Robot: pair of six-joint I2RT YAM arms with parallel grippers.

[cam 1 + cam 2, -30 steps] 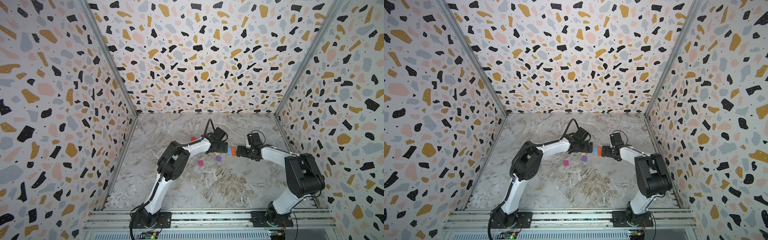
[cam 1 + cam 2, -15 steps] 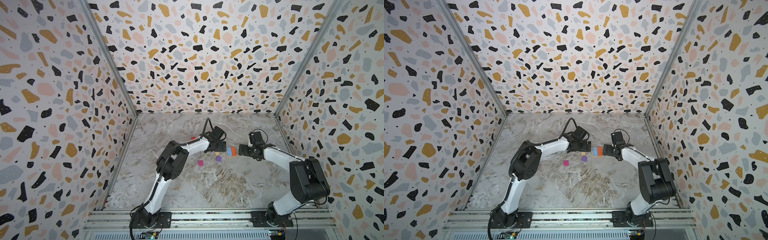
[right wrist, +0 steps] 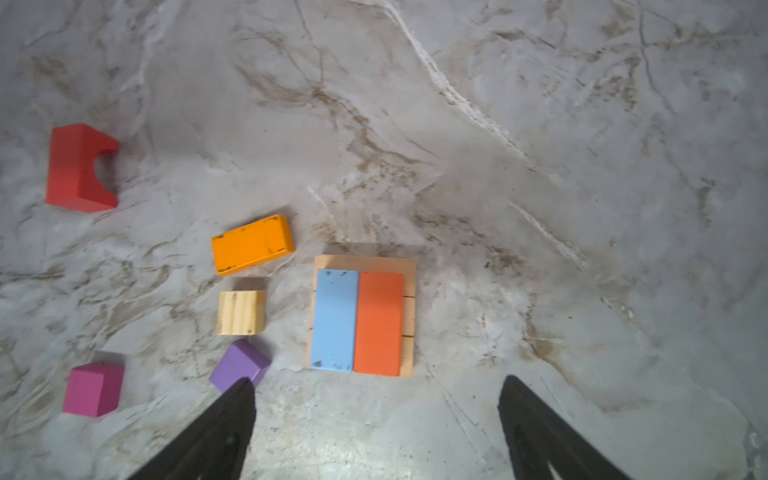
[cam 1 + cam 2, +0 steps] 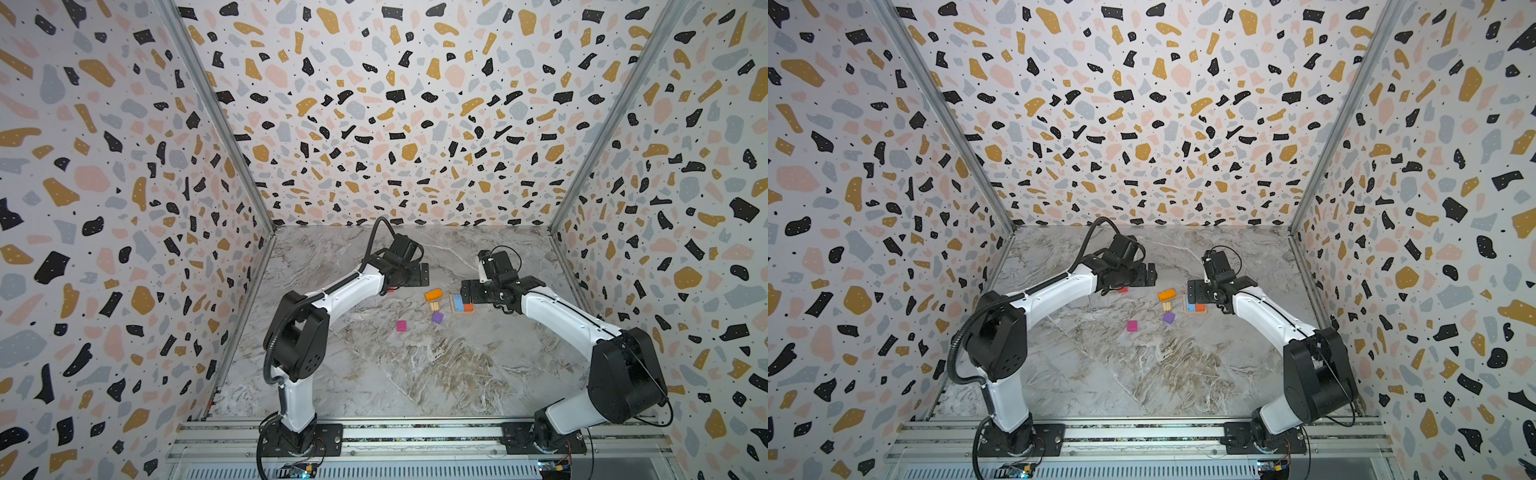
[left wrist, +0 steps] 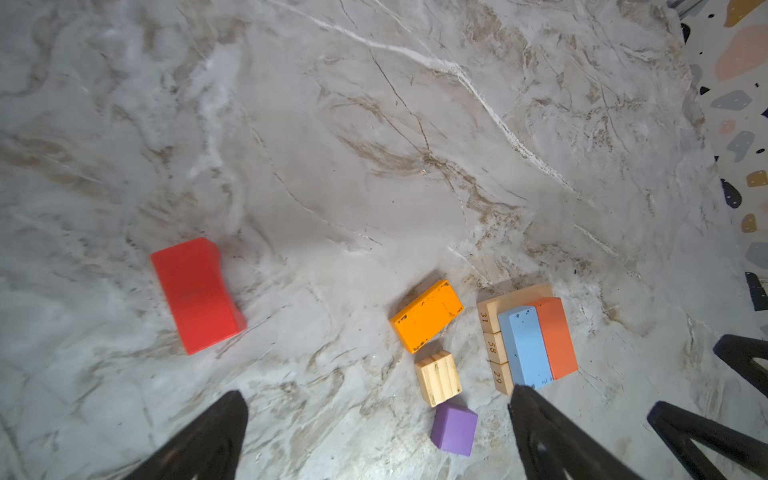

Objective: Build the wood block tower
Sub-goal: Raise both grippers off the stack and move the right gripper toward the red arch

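The tower point(image 4: 460, 304) point(image 4: 1194, 307) is a flat layer of tan bars with a light blue bar point(image 3: 335, 320) and an orange-red bar point(image 3: 379, 324) lying side by side on top. Just left of it lie loose wood blocks: an orange bar point(image 4: 433, 294) point(image 3: 251, 244), a tan cube point(image 4: 434, 306) point(image 5: 438, 377), a purple cube point(image 4: 436, 318) point(image 3: 237, 365), a magenta cube point(image 4: 401, 325) point(image 3: 93, 388) and a red arch block point(image 5: 195, 295) point(image 3: 79, 166). My right gripper point(image 4: 471, 291) point(image 3: 377, 382) hovers over the tower's right side, open and empty. My left gripper point(image 4: 417, 276) point(image 5: 378, 397) hangs behind the loose blocks, open and empty.
Patterned walls close the marble floor point(image 4: 415, 374) on three sides, and the right wall is well away from the tower. The right gripper's black fingers point(image 5: 739, 353) show beside the tower in the left wrist view. Both arm bases point(image 4: 297, 436) sit on the front rail.
My left gripper has drawn up and back from the tower toward the far left, uncovering the orange bar. The right arm's elbow has swung outward while its gripper stays by the tower.
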